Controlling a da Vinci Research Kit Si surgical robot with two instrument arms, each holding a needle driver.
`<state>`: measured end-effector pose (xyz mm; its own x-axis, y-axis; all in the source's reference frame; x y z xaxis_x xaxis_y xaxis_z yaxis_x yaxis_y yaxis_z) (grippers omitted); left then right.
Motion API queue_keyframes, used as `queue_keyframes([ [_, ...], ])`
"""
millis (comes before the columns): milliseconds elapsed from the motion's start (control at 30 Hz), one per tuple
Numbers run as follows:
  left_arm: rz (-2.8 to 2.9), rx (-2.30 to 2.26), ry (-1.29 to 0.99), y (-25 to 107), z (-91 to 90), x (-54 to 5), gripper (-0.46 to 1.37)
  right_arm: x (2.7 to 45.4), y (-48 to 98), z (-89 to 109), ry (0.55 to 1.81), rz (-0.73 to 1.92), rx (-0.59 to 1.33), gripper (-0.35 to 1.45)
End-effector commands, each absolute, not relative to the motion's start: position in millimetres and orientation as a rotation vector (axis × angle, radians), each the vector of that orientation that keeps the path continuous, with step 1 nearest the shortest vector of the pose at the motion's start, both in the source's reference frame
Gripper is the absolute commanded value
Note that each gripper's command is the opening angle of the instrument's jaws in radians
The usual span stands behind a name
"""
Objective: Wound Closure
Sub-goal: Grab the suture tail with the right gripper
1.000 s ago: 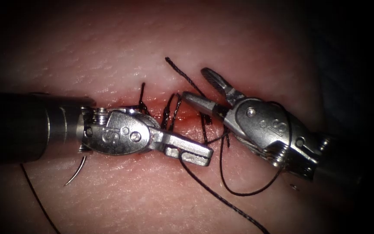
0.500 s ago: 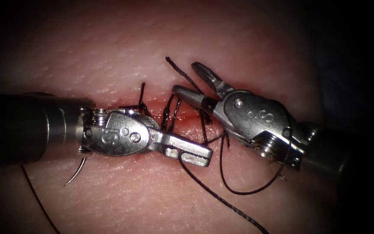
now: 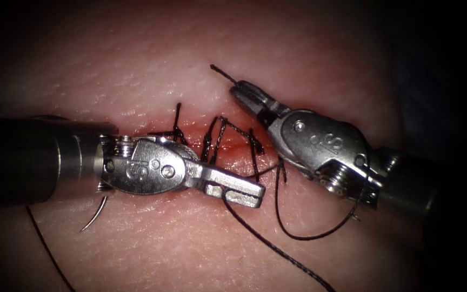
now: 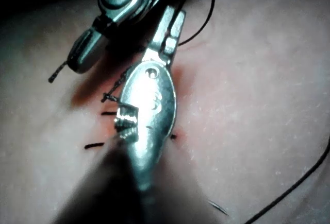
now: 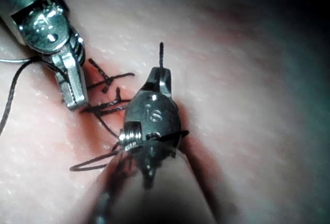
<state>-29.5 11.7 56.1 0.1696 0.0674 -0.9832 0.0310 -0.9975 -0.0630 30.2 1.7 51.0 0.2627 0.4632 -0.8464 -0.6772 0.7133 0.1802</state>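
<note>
My right gripper (image 3: 242, 93) is pressed together on the short thread tail (image 3: 220, 71) above the cut (image 3: 233, 141); my left gripper (image 3: 244, 192) pinches the long thread (image 3: 277, 249) just below it. Several stitches (image 3: 214, 138) already cross the cut, so closure looks well along, with this knot still loose. The needle (image 3: 95, 215) lies free on the tissue (image 3: 152, 59), held by neither gripper, below my left shaft.

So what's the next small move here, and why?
Probably draw the grippers apart to tighten: right gripper is shut on the short thread end, left gripper on the long thread; the needle lies free on the tissue.
</note>
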Motion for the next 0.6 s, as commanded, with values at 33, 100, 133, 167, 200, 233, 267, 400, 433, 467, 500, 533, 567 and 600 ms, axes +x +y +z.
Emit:
queue_keyframes([
  [33,2.005,-2.383,-0.106,11.9,56.1,-29.6,-0.35,30.1,1.7,50.8,1.049,0.785,-0.236,-0.35],
  [100,2.004,-2.382,-0.107,12.0,56.1,-29.6,-0.35,29.9,1.8,50.8,1.049,0.785,-0.234,-0.35],
  [133,2.004,-2.379,-0.106,12.2,56.1,-29.6,-0.35,29.8,1.8,50.8,1.049,0.785,-0.233,-0.35],
  [167,2.003,-2.379,-0.106,12.3,56.1,-29.6,-0.35,29.7,1.8,50.8,1.05,0.784,-0.233,-0.35],
  [200,2.005,-2.372,-0.102,12.5,56.2,-29.6,-0.35,29.6,1.8,50.8,1.05,0.784,-0.232,-0.35],
  [233,2.005,-2.367,-0.101,12.8,56.2,-29.6,-0.35,29.4,1.8,50.8,1.051,0.783,-0.231,-0.35],
  [267,2.005,-2.363,-0.099,13.1,56.3,-29.6,-0.35,29.3,1.8,50.8,1.053,0.782,-0.233,-0.35],
  [400,2.002,-2.343,-0.094,15.0,56.9,-29.6,-0.35,28.8,1.6,50.7,1.058,0.779,-0.232,-0.35],
  [433,1.999,-2.33,-0.098,15.7,57.1,-29.6,-0.35,28.6,1.6,50.7,1.06,0.779,-0.233,-0.35],
  [467,1.999,-2.322,-0.094,16.5,57.5,-29.6,-0.35,28.4,1.6,50.7,1.063,0.779,-0.234,-0.35],
  [500,1.999,-2.32,-0.095,16.8,57.6,-29.6,-0.35,28.3,1.5,50.6,1.064,0.778,-0.234,-0.35],
  [533,1.998,-2.315,-0.093,17.3,57.9,-29.6,-0.35,28.2,1.5,50.6,1.064,0.777,-0.233,-0.35],
  [567,2.002,-2.31,-0.083,18.0,58.3,-29.4,-0.35,28.1,1.5,50.6,1.069,0.775,-0.233,-0.35],
  [600,2.003,-2.301,-0.078,18.6,58.7,-29.3,-0.35,27.9,1.4,50.6,1.07,0.774,-0.232,-0.35],
])
